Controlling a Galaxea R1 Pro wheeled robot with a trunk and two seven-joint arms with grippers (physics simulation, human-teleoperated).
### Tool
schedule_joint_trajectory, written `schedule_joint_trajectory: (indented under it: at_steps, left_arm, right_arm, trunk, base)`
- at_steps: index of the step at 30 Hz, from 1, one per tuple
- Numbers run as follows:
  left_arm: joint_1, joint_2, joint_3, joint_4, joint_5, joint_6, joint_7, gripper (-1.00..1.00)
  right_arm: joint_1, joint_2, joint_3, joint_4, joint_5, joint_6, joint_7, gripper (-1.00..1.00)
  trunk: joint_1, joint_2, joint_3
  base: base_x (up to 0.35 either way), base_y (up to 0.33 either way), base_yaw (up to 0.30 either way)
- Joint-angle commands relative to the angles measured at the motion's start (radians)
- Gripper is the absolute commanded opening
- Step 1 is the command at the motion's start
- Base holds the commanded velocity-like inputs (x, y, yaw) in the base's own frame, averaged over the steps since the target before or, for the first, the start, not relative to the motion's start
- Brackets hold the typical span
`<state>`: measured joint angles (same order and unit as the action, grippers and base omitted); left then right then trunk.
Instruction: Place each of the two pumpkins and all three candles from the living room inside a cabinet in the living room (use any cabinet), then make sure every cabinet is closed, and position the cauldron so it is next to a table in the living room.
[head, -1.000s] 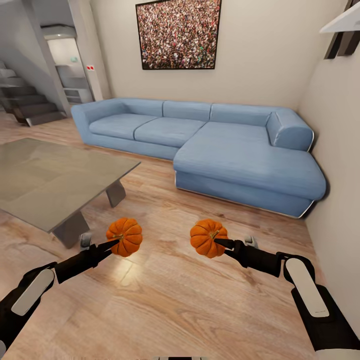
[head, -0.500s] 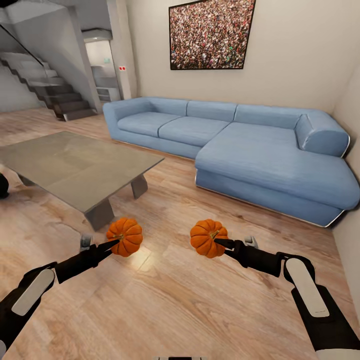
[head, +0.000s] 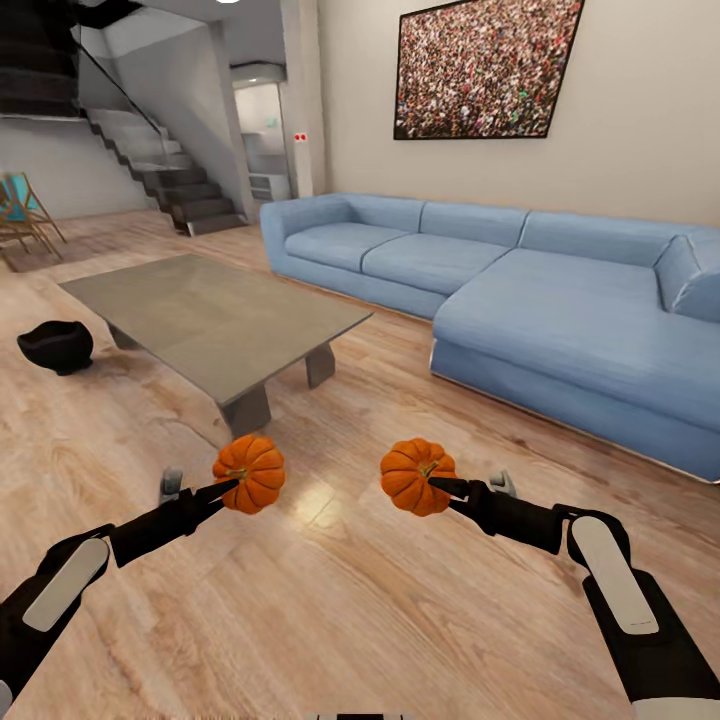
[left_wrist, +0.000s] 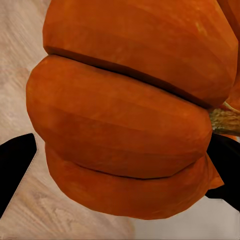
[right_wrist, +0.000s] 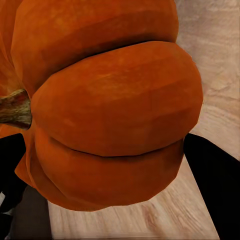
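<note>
Each hand carries a ribbed orange pumpkin above the wooden floor. My left gripper (head: 232, 486) is shut on the left pumpkin (head: 250, 473), whose ribs loom close in the left wrist view (left_wrist: 125, 120). My right gripper (head: 437, 486) is shut on the right pumpkin (head: 415, 476), seen close up in the right wrist view (right_wrist: 110, 110). The black cauldron (head: 56, 346) sits on the floor at the left, just beyond the far-left end of the grey coffee table (head: 215, 320). No candles or cabinet are in view.
A blue corner sofa (head: 520, 290) runs along the back wall and right side. Dark stairs (head: 185, 195) rise at the back left, with a folding chair (head: 25, 215) at the far left. Bare wood floor (head: 340, 600) lies ahead between table and sofa.
The whole view has swung leftward: sofa and table have slid right in the picture, and the cauldron and chair have come into view. Both arms hold their pumpkins as before.
</note>
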<state>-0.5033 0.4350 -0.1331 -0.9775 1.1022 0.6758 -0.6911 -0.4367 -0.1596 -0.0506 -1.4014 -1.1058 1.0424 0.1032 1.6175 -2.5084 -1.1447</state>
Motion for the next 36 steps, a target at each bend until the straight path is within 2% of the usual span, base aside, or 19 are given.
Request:
schedule_joint_trajectory:
  at_steps: [1,22,36]
  left_arm:
    - [-0.001,0.001,-0.002,0.0,0.018,0.01,0.001,-1.0]
    - [-0.001,0.001,0.0,0.004,0.018,0.01,0.001,-1.0]
    - [-0.001,0.001,0.0,0.002,0.019,0.011,-0.001,-1.0]
  right_arm:
    - [0.0,0.0,-0.002,-0.001,-0.008,0.005,0.01,-1.0]
    - [0.0,0.0,-0.002,-0.001,-0.008,0.005,0.01,-1.0]
    - [0.0,0.0,-0.002,-0.001,-0.008,0.005,0.01,-1.0]
  trunk:
    - [0.0,0.0,-0.001]
    - [0.0,0.0,-0.001]
    - [0.0,0.0,-0.001]
  base:
    - [-0.076,0.0,0.281]
    - [-0.076,0.0,0.281]
    - [-0.009,0.0,0.281]
